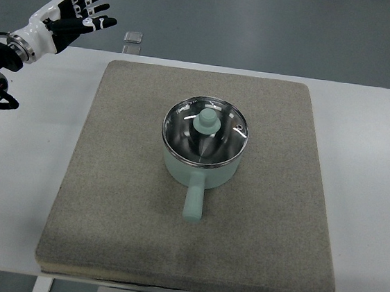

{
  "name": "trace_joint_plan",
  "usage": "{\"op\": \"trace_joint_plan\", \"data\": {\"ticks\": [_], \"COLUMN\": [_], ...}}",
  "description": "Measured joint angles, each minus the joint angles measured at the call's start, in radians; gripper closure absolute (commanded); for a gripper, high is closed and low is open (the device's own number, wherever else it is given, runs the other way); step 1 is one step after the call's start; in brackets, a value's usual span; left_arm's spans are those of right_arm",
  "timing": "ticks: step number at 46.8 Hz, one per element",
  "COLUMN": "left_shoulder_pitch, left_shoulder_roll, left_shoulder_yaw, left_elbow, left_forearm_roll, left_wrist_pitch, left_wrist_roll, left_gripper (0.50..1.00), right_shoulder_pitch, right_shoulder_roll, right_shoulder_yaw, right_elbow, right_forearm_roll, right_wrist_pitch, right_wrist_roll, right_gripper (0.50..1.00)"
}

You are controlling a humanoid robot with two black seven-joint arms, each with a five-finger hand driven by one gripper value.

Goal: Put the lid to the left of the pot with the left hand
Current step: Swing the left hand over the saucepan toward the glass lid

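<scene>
A mint-green pot stands in the middle of a grey felt mat, its handle pointing toward the near edge. A glass lid with a steel rim and a mint-green knob sits on the pot. My left hand, white and black, hovers at the far left corner of the table, well away from the pot, its fingers spread and holding nothing. The right arm does not show.
The mat lies on a white table. Bare mat extends left of the pot. A small silver square lies on the floor beyond the table's far edge.
</scene>
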Motion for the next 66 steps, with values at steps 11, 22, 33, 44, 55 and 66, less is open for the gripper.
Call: {"op": "trace_joint_plan", "data": {"ticks": [11, 22, 33, 44, 55, 66], "left_shoulder_pitch": [-0.034, -0.077, -0.139, -0.327, -0.549, -0.563], "left_shoulder_roll": [0.102, 0.221, 0.236, 0.200, 0.088, 0.024], "left_shoulder_yaw": [0.004, 0.008, 0.008, 0.101, 0.376, 0.390], "left_elbow": [-0.189, -0.385, -0.503, -0.512, -0.487, -0.495], "left_forearm_roll": [0.311, 0.582, 0.890, 0.934, 1.034, 1.054], "left_wrist_pitch": [0.010, 0.002, -0.041, -0.222, -0.221, -0.228], "left_wrist_roll": [-0.019, -0.020, -0.037, -0.035, -0.035, -0.036], "left_gripper": [0.504, 0.504, 0.504, 0.504, 0.504, 0.504], "right_shoulder_pitch": [0.000, 0.000, 0.000, 0.001, 0.000, 0.000], "right_shoulder_roll": [0.000, 0.000, 0.000, 0.000, 0.000, 0.000], "right_shoulder_yaw": [0.000, 0.000, 0.000, 0.000, 0.000, 0.000], "right_elbow": [0.000, 0.000, 0.000, 0.000, 0.000, 0.000], "right_forearm_roll": [0.000, 0.000, 0.000, 0.000, 0.000, 0.000], "right_wrist_pitch": [0.000, 0.000, 0.000, 0.000, 0.000, 0.000], "right_wrist_roll": [0.000, 0.000, 0.000, 0.000, 0.000, 0.000], "right_gripper": [0.579, 0.579, 0.579, 0.579, 0.579, 0.579]}}
